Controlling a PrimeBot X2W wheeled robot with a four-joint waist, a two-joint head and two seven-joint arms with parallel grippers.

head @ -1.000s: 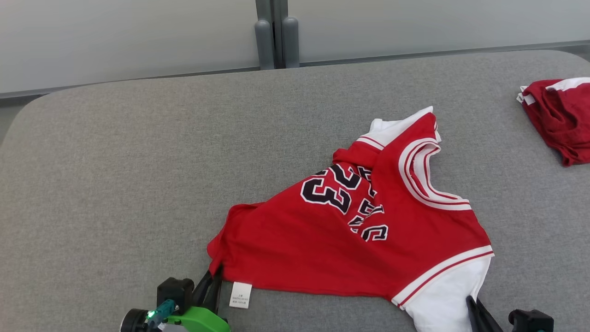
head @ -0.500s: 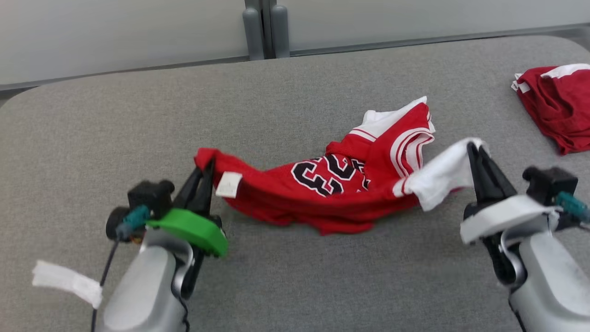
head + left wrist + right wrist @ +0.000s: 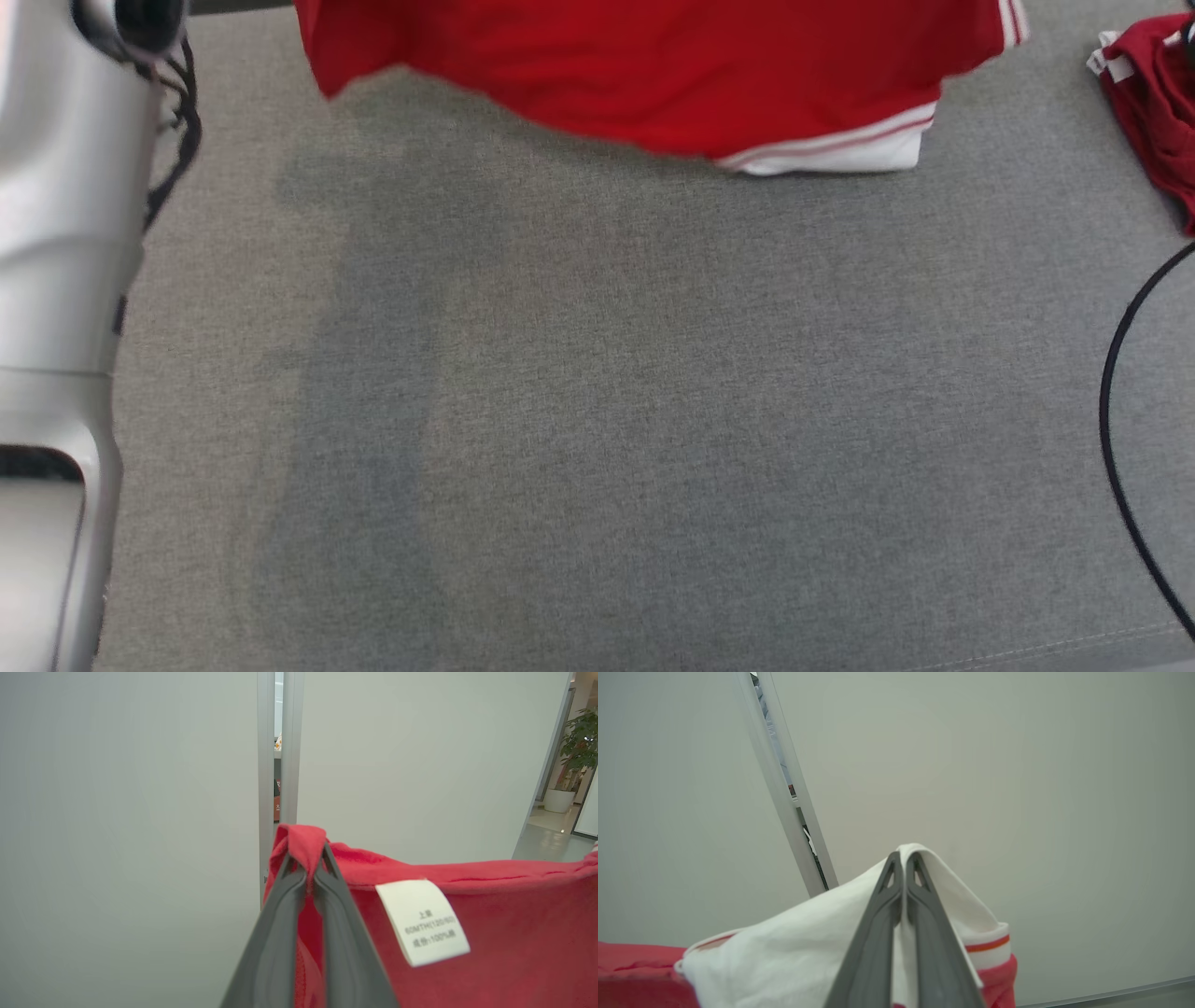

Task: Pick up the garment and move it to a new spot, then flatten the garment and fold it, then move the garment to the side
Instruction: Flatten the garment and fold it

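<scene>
1 garment (image 3: 653,84) aloft over tbl (image 3: 597,420)

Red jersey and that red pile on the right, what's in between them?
Nothing: between the jersey and the pile, the head view shows bare gray cushion.

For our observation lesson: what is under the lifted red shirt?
Bare grey table with a faint shadow shows below the red shirt. The table behind the hanging cloth is covered.

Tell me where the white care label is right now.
In the left wrist view, the care label sits on the red jersey just below its top edge, immediately right of the left gripper gripping its corner.
</scene>
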